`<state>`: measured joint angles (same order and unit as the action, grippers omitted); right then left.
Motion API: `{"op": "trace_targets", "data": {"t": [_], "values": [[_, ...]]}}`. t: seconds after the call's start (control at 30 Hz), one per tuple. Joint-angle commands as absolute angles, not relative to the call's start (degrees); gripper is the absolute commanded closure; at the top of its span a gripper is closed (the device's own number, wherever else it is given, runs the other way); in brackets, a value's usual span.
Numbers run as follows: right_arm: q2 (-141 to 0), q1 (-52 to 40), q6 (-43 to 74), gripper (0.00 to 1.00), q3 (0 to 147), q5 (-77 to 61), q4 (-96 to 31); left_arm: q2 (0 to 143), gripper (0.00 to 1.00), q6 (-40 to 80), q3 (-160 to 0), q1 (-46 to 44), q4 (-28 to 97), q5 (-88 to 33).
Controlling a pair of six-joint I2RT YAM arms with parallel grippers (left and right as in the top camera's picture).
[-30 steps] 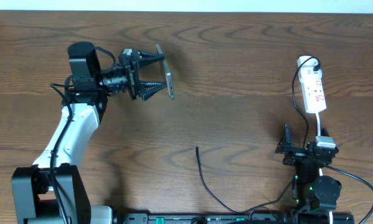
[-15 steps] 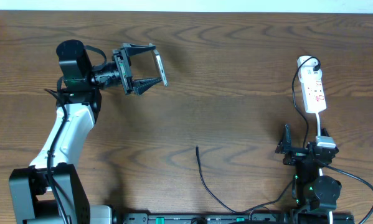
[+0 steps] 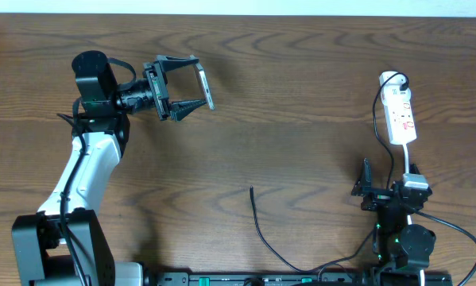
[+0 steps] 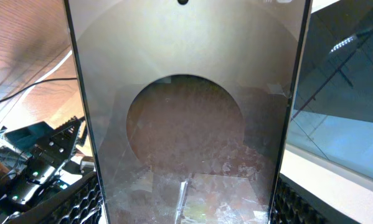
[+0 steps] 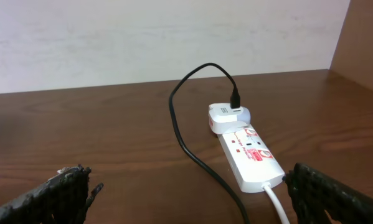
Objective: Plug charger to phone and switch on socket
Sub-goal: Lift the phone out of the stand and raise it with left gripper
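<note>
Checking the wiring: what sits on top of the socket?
A white adapter sits on the far end of the socket, the black cable plugged into it. What lies beneath it is covered.

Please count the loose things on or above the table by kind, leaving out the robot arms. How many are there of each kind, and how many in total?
Phone: 1 (held by the left gripper)
Charger cable: 1
Power strip: 1
Plug adapter: 1
Total: 4

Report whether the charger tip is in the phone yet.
Out. The charger tip lies bare on the table, apart from the phone clamped in the left gripper.
</note>
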<state>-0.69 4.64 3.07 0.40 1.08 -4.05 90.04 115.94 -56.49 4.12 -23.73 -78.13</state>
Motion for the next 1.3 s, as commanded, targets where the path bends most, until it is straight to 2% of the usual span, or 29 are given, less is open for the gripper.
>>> {"op": "trace_targets", "data": {"t": [0.0, 1.27], "values": [[-0.4, 4.4, 3.8, 0.01, 0.3, 1.3, -4.3, 88.6, 0.93, 119.6, -57.3, 4.3, -24.4, -80.0], [-0.4, 4.4, 3.8, 0.01, 0.3, 1.3, -3.8, 88.6, 0.93, 119.6, -57.3, 4.3, -24.4, -79.9]]}}
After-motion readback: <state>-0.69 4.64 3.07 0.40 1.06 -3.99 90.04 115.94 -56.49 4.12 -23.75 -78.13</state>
